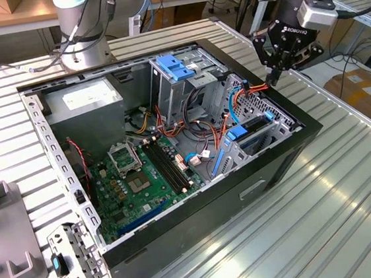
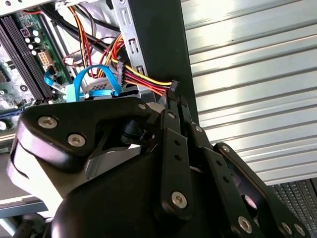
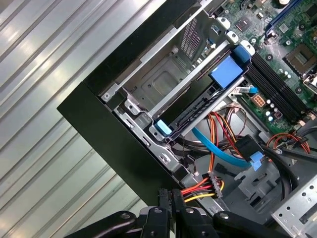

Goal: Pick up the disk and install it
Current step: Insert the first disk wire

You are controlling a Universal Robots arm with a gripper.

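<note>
The disk [image 1: 256,126] stands on edge in the low bay at the open computer case's corner on the exterior view's right. Its blue carrier tab [image 1: 238,132] faces the motherboard. In the first wrist view the disk [image 3: 198,106] is a dark strip between blue tabs inside the metal bay. My gripper [image 1: 273,78] hangs just above the case's black rim, a short way from that bay. The gripper [image 2: 176,98] is shut on the black power connector [image 2: 173,87] at the end of red, yellow and black wires [image 3: 198,187]. The gripper [image 3: 171,194] sits over the case wall.
The case [image 1: 286,148] lies open on a ribbed metal table. Inside are the motherboard [image 1: 143,173], a grey box with a white sticker [image 1: 85,100], a tall cage with a blue bracket [image 1: 174,67] and loose cables. Another arm's base [image 1: 85,36] stands behind; grey fixtures [image 1: 13,263] sit at the exterior view's left.
</note>
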